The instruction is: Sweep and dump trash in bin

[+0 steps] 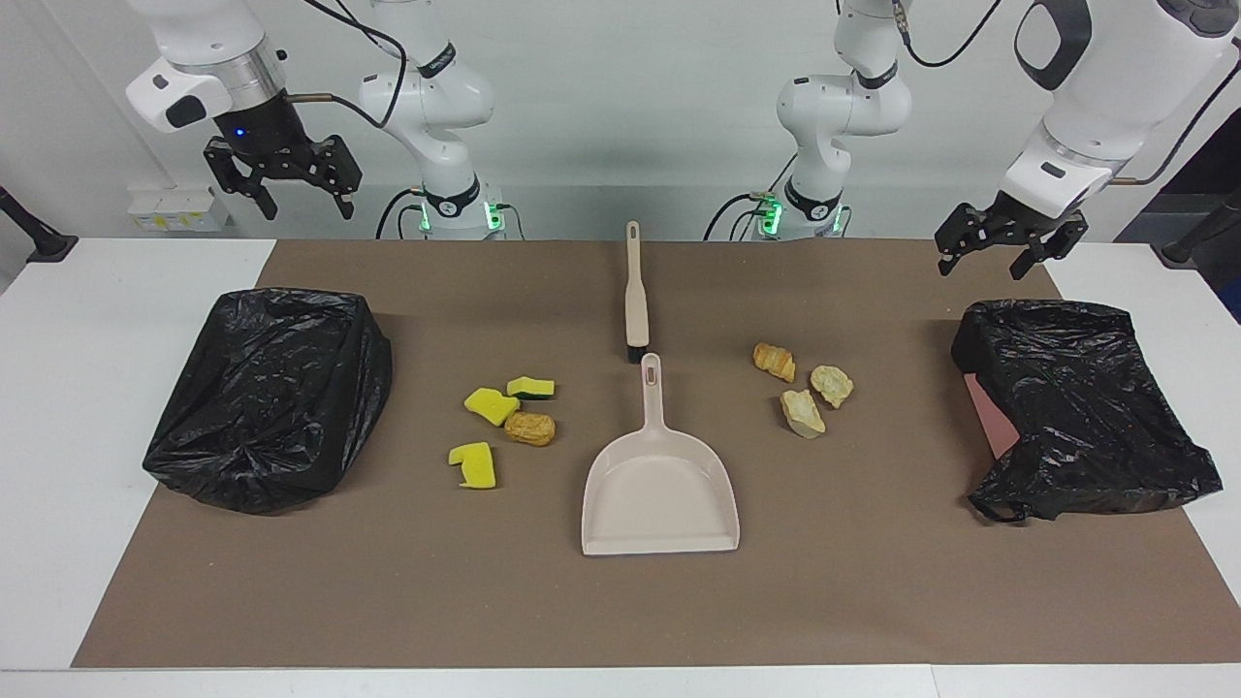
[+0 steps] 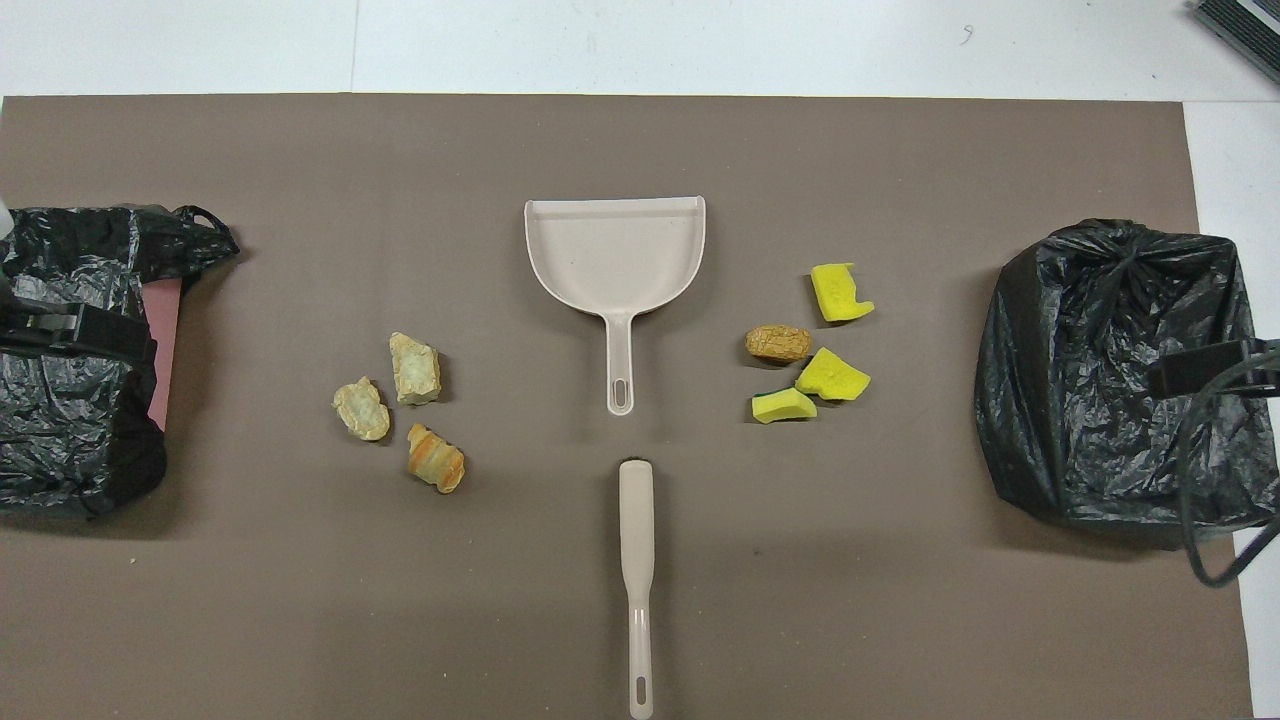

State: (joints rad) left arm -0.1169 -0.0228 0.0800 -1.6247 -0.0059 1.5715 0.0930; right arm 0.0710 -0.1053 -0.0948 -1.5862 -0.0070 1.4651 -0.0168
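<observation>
**Inspector A:** Left gripper (image 1: 1006, 254) raised over the table's edge by the black-bagged bin (image 1: 1081, 407) at the left arm's end, jaws spread, nothing held. Right gripper (image 1: 283, 182) raised above the second bagged bin (image 1: 271, 396) at the right arm's end, likewise spread and empty. Neither near a tool.

**Inspector B:** Tools?

**Inspector A:** Beige dustpan (image 1: 659, 485) flat at mid-mat, handle toward the robots. Brush (image 1: 635, 291) just nearer the robots, in line with that handle, head almost meeting it. Judged light, rigid plastic, probably slick; best taken across the slim handles, mid-length.

**Inspector B:** Trash?

**Inspector A:** Seven scraps, two clusters either side of the dustpan handle. Toward the right arm's end: three yellow sponge pieces (image 1: 493, 405), one green-backed, plus one brown crusty lump (image 1: 530, 428) touching or nearly touching a sponge. Toward the left arm's end: three bread-like lumps (image 1: 803, 411), tan to orange, close together.

**Inspector B:** Handling?

**Inspector A:** Judged very light. Sponge soft, springy, liable to tumble under bristles; lumps stiffer, possibly crumbly, liable to roll. Sweeping preferred over pinching. Nothing swept yet.
</observation>
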